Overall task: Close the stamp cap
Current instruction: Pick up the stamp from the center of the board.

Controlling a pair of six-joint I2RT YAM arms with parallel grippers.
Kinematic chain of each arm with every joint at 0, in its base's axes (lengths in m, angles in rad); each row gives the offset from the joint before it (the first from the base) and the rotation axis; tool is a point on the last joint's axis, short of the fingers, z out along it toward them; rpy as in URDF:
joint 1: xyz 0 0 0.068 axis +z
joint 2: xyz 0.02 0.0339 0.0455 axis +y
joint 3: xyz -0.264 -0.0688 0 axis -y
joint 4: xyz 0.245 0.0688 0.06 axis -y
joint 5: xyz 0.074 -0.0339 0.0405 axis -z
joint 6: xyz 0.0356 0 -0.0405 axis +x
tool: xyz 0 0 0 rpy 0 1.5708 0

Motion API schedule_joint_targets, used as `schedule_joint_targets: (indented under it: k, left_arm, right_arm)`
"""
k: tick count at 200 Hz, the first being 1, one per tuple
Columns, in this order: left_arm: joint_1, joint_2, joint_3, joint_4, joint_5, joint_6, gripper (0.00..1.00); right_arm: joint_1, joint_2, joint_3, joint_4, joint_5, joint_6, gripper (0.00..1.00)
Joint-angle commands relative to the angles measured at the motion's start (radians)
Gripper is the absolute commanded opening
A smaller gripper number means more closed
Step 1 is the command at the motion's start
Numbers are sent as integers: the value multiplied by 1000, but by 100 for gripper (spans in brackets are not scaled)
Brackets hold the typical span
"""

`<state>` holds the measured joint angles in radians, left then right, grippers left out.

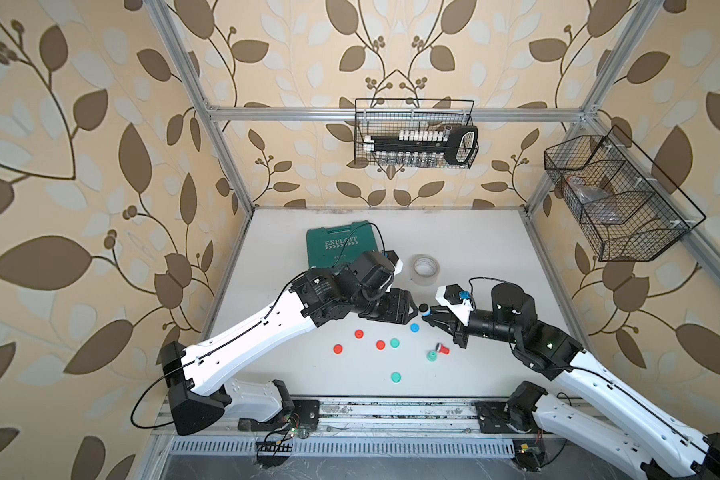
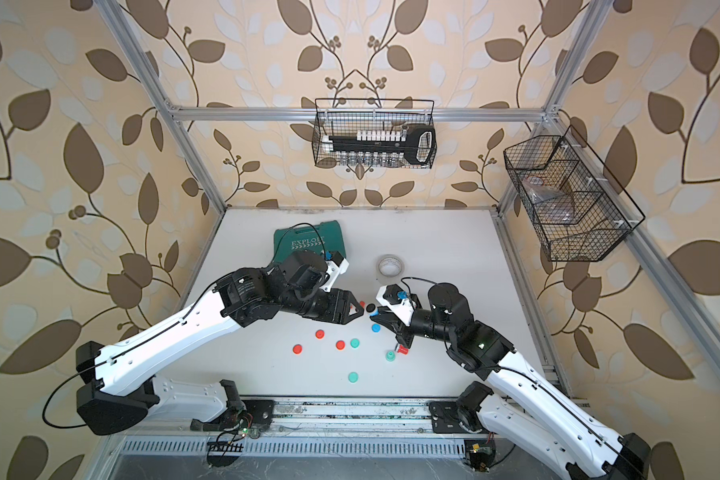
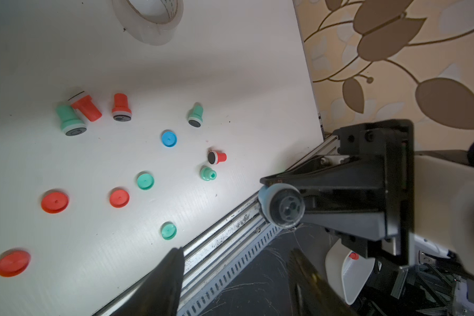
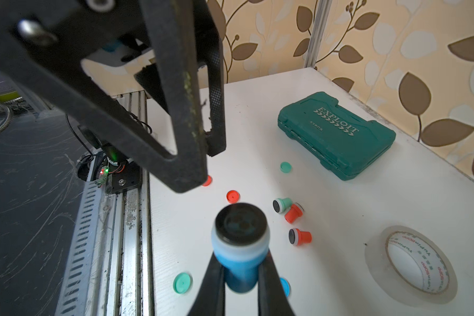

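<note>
My right gripper is shut on the blue stamp, held above the table by its body. Its black pad face is bare and points at my left gripper. The stamp also shows in both top views and in the left wrist view. My left gripper is open, a short gap from the stamp's face, with nothing between its fingers. A blue cap lies flat on the table just below the two grippers.
Red caps and green caps lie scattered on the white table. Small red and green stamps lie nearby. A tape roll and a green case sit further back. Wire baskets hang on the walls.
</note>
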<state>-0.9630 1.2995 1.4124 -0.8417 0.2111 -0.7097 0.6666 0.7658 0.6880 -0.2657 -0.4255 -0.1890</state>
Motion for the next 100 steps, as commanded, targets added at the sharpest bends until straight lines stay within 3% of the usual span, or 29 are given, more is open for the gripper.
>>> schedule_joint_targets:
  k: [1,100]
  left_arm:
    - [-17,-7,43,29,42,-44,62]
    - [-89,68,120,46,67,-59,58]
  right_arm:
    - [8,-8,-16,-4,-46,-43,6]
    - [13,-22,-10,9,-84,-43,4]
